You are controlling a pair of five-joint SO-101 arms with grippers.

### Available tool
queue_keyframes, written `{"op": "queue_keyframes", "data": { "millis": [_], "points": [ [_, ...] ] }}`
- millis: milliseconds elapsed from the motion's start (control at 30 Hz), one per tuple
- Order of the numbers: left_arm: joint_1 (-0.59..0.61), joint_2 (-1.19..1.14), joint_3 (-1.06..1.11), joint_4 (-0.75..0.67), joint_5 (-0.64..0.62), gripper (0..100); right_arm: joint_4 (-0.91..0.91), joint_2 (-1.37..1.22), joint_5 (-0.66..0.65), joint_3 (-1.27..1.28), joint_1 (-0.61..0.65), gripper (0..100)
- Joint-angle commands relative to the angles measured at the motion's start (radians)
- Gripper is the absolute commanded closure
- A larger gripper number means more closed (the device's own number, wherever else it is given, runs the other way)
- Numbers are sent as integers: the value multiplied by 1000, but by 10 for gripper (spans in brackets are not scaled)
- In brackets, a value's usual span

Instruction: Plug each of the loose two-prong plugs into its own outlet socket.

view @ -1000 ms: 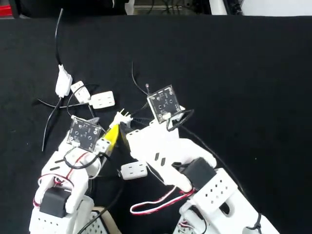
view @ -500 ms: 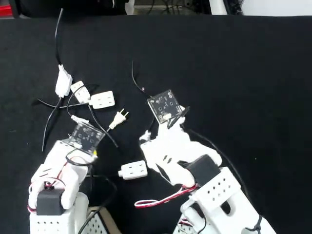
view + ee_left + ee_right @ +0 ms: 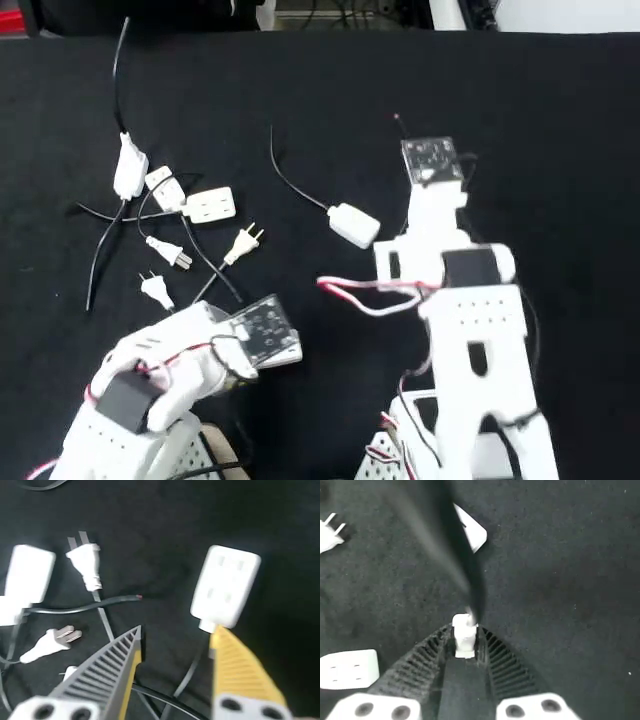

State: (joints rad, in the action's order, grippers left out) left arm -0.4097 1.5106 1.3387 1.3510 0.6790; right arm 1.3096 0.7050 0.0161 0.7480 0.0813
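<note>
My left gripper (image 3: 176,632) is open, its grey and yellow fingers astride cloth crossed by cords just short of a white outlet socket (image 3: 226,587). In the high view the left arm (image 3: 160,375) sits at the front left and covers most of that socket (image 3: 285,352). Three loose white two-prong plugs (image 3: 245,243) (image 3: 170,252) (image 3: 155,290) lie ahead of it; two show in the left wrist view (image 3: 85,565) (image 3: 50,642). My right gripper (image 3: 465,630) is shut on a small white plug (image 3: 465,637) with a black cord. The right arm (image 3: 445,270) stands at the right.
A white socket (image 3: 350,222) on a thin black wire lies mid-table. More sockets (image 3: 210,205) (image 3: 160,185) and a white adapter (image 3: 130,165) sit in tangled black cords at the left. The black cloth is open at the back and far right.
The right arm swung from the centre to the right, uncovering the mid-table socket. The left arm drew back and turned right over the near socket, leaving the plug by its yellow finger on the cloth.
</note>
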Motion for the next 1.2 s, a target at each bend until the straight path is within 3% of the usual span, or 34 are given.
{"op": "queue_keyframes", "data": {
  "millis": [0, 367, 600, 867, 1033, 1167],
  "points": [
    [-70, -227, -168, -28, 5, 730, 2, -62, -6, -85, -54, 988],
    [-205, -732, -311, -233, 84, 729, -6, -77, -34, -90, -192, 988],
    [-208, -988, -335, -399, 83, 730, -12, -79, -40, -88, -235, 988],
    [-249, -1049, -329, -448, -14, 890, -41, -77, -38, -71, -236, 988],
    [-318, -1059, -298, -453, -57, 902, -55, -77, -41, -48, -236, 987],
    [-306, -1059, -328, -454, -138, 905, -92, -79, -41, -19, -236, 987]
  ]
}}
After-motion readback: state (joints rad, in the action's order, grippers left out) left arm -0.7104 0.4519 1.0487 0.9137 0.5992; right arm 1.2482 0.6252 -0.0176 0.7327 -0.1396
